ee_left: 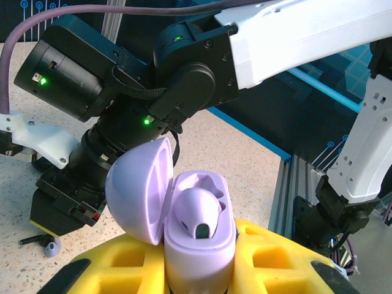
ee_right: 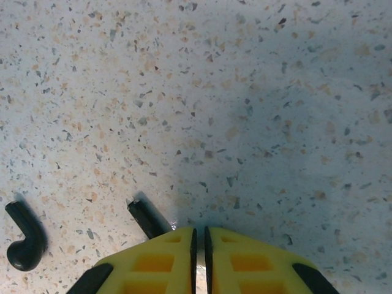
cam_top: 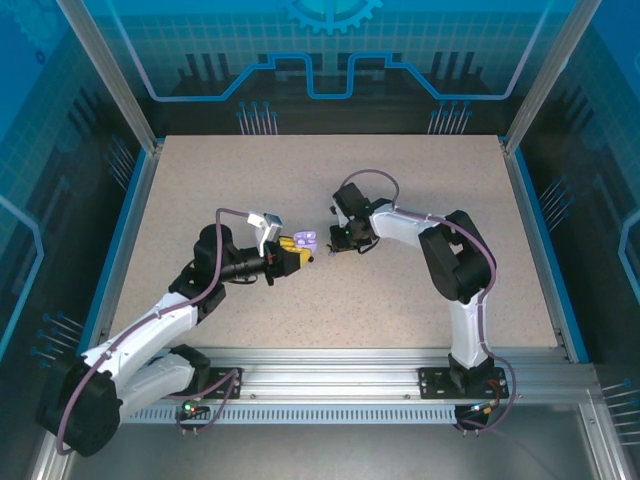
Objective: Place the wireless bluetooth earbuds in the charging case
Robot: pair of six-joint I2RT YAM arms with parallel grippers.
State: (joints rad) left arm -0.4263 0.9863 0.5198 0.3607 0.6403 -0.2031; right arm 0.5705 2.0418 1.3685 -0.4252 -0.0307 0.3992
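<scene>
Open lavender charging case (cam_top: 306, 240) held over the desk (cam_top: 400, 180)
Top: left jaws grasp it. Left wrist: a lavender earbud (ee_left: 197, 213) sits inside. Right wrist: right jaws clenched, black stem (ee_right: 146, 215) at their tip, black earbud (ee_right: 24, 239) lying apart.

The charging case (ee_left: 199, 245) and the lavender earbud (ee_left: 197, 211) are pale lavender; the left gripper (ee_left: 199, 272) and right gripper (ee_right: 199, 257) are yellow, edged black; the tabletop (ee_right: 245, 92) is beige, speckled brown and grey; the black earbud (ee_right: 24, 239) is glossy; a small blob (ee_left: 52, 247) looks bluish-lavender, perhaps.
</scene>
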